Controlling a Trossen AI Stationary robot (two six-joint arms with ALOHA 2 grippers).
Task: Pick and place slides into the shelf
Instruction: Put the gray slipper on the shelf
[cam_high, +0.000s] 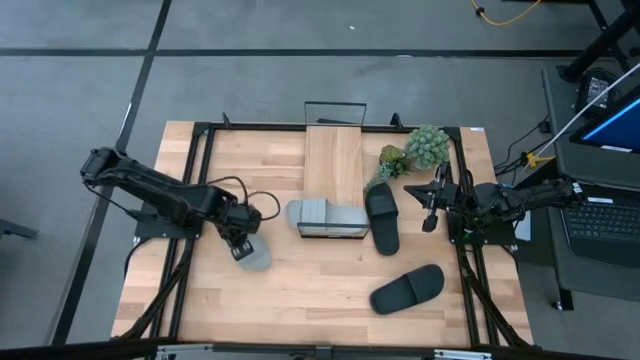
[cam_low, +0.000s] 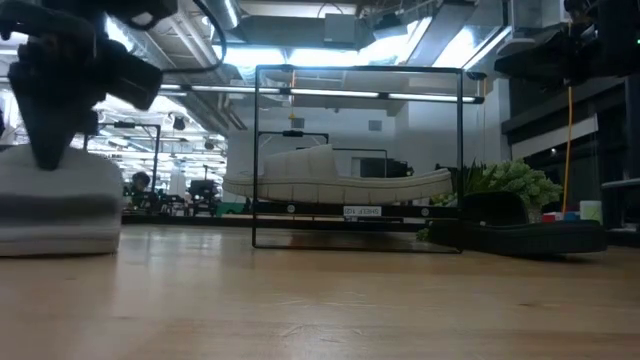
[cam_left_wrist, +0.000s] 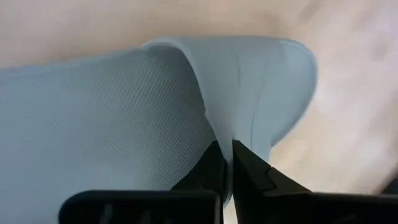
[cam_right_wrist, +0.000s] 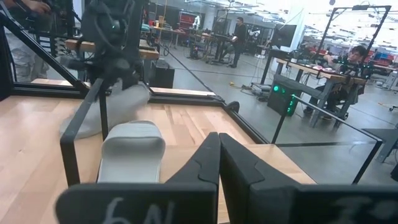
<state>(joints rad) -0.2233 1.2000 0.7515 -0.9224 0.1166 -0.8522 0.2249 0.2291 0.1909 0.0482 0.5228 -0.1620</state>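
Note:
My left gripper (cam_high: 240, 243) stands at the table's left, pointing down, shut on a light grey slide (cam_high: 255, 252); the low view shows that slide (cam_low: 55, 205) below the gripper. A second grey slide (cam_high: 325, 215) lies on the shelf (cam_high: 335, 160), on its wooden top. One black slide (cam_high: 382, 218) lies flat on the table just right of the shelf, another (cam_high: 407, 288) nearer the front edge. My right gripper (cam_high: 432, 210) waits shut at the table's right. My left gripper pinches the edge of the grey slide's strap (cam_left_wrist: 214, 124), with one finger (cam_left_wrist: 205, 171) on the strap's textured outside and the other (cam_left_wrist: 252, 171) in the opening over the footbed. The fingers come from above. The slide (cam_right_wrist: 106, 115) hangs tilted below them; whether its low end rests on the table I cannot tell.
A green potted plant (cam_high: 420, 150) stands behind the black slide, right of the shelf. The shelf's thin black wire frame (cam_low: 360, 155) rises above the grey slide (cam_low: 340, 180) inside it. Bare tabletop lies between my left gripper and the shelf.

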